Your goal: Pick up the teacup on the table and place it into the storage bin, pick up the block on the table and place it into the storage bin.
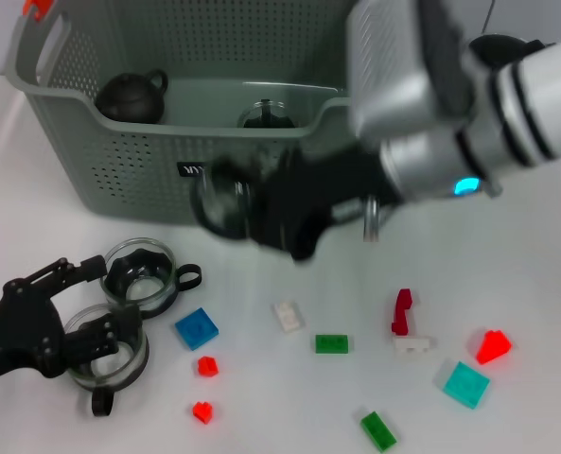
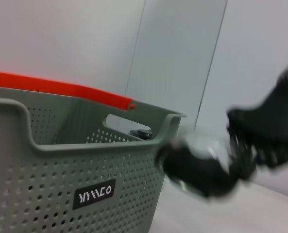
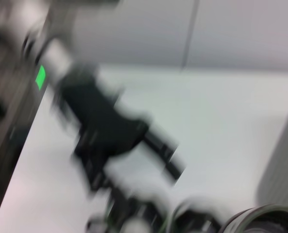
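The grey-green perforated storage bin (image 1: 129, 170) stands at the back left; it also shows in the left wrist view (image 2: 46, 165). My right gripper (image 1: 252, 216) is shut on a glass teacup (image 1: 216, 200) and holds it in the air just in front of the bin's front wall. The left wrist view shows this gripper (image 2: 241, 145) and its cup (image 2: 194, 167) beside the bin's corner. Two more glass teacups (image 1: 140, 272) (image 1: 110, 357) stand at the front left. My left gripper (image 1: 93, 303) is open beside them, its lower finger above the nearer cup. A blue block (image 1: 196, 328) lies next to them.
A black teapot (image 1: 129, 95) and a glass teacup sit inside the bin. Several small blocks lie scattered on the white table: red (image 1: 207, 365), white (image 1: 287, 315), green (image 1: 331, 343), teal (image 1: 465, 384), dark red (image 1: 402, 310).
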`<act>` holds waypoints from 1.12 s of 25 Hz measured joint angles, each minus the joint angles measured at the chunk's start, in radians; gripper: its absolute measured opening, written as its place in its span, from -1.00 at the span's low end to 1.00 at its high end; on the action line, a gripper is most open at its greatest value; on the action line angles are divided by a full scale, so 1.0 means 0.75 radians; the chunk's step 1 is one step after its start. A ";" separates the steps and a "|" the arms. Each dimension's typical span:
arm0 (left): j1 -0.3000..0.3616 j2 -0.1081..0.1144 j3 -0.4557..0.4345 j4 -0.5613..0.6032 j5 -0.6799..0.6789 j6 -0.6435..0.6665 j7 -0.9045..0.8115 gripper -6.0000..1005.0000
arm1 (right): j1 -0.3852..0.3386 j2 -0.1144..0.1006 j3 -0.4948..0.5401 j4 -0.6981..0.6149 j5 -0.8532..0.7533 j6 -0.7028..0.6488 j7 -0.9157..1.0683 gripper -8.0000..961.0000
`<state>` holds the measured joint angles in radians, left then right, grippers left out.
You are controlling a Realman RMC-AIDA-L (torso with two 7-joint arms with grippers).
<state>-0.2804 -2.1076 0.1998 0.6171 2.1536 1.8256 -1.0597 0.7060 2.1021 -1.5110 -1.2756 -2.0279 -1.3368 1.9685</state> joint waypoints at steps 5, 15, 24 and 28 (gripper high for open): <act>-0.007 0.000 0.000 -0.002 0.000 -0.010 0.000 0.74 | -0.024 0.000 0.175 0.007 0.289 0.102 0.027 -0.87; -0.011 0.000 0.001 -0.015 0.000 -0.024 -0.001 0.74 | 0.306 -0.014 0.286 0.267 0.006 0.497 0.373 -0.87; -0.027 -0.002 0.002 -0.034 0.000 -0.029 -0.012 0.74 | 0.772 0.004 0.419 0.817 -0.517 0.691 0.680 -0.87; -0.045 -0.002 0.002 -0.039 0.006 -0.035 -0.012 0.73 | 0.822 0.005 0.412 0.989 -0.519 0.855 0.686 -0.87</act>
<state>-0.3139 -2.1092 0.2009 0.5882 2.1577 1.7994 -1.0690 1.3222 2.1057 -1.2021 -0.5342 -2.4173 -0.6958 2.4831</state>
